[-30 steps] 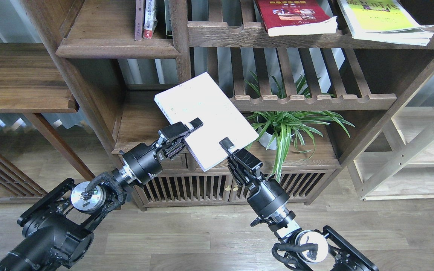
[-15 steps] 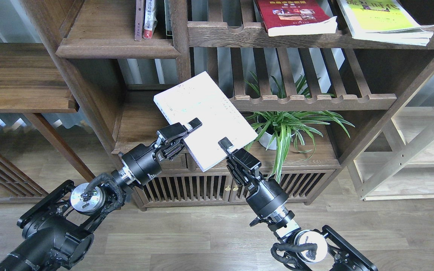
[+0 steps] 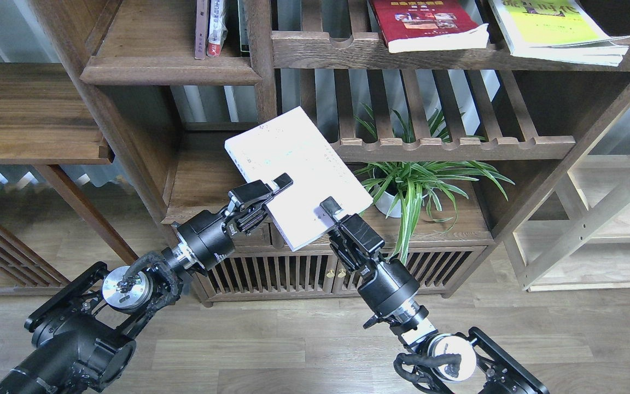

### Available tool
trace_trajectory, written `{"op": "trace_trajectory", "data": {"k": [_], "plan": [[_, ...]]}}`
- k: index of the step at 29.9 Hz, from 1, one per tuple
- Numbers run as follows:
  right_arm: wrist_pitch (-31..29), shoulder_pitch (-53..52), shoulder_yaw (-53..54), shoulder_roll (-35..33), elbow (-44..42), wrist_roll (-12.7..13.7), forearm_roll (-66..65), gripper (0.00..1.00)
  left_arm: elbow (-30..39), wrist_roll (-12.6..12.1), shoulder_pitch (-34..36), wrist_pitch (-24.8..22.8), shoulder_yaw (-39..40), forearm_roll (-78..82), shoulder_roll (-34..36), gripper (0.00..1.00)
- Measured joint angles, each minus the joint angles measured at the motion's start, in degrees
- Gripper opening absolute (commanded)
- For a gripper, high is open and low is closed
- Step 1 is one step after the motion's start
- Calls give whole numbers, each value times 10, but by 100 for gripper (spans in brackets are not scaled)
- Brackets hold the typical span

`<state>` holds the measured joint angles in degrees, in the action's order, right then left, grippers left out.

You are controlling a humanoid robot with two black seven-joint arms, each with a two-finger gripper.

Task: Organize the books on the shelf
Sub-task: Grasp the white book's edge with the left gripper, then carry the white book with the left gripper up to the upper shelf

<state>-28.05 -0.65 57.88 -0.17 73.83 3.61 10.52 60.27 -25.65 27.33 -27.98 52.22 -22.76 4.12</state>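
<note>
A pale lavender-white book (image 3: 293, 169) is held tilted in the air in front of the lower bays. My left gripper (image 3: 276, 186) is shut on its near left edge. My right gripper (image 3: 330, 210) is open at its near right edge. The dark red book (image 3: 424, 22) and the yellow-green book (image 3: 555, 27) lie flat on the slatted rack at the top right. The shelf (image 3: 167, 68), a solid dark board with a moulded front edge, is at the upper left, above and left of the held book.
Thin books (image 3: 212, 27) stand at the right end of the shelf against a post (image 3: 263, 60). A slatted rack (image 3: 451, 146) is right of the held book. A potted plant (image 3: 413, 191) stands under it. A low cabinet (image 3: 276, 273) is below.
The book has tipped slightly, its near corner moving left and down. My right gripper has opened at the book's edge. My left gripper has barely moved.
</note>
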Motion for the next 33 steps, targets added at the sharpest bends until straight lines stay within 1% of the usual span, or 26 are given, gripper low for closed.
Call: {"op": "trace_trajectory", "data": {"k": [4,6,14,15,19,23,26,33], "plan": [[0,0,0,0,0,0,-1,65,0,0,0,0,0,0,0,2],[0,-1,0,0,-1,0,-1,69,0,0,0,0,0,0,0,2],[1,1,1,0,-4,-3,-1,91,4,-1,2,0,-8,20,7,2],[1,3,1,1,-4,-3,-1,92,4,-1,2,0,-8,27,9,2],[1,4,2,1,-8,-4,-1,94,7,0,3,0,-2,50,21,2],[1,1,18,0,-18,-4,1,98,13,1,3,0,-2,83,50,4],[1,0,32,0,-25,-4,1,99,20,0,6,0,-1,110,71,4],[1,-1,64,-2,-52,-4,1,99,86,-2,8,0,6,138,135,3]]}}
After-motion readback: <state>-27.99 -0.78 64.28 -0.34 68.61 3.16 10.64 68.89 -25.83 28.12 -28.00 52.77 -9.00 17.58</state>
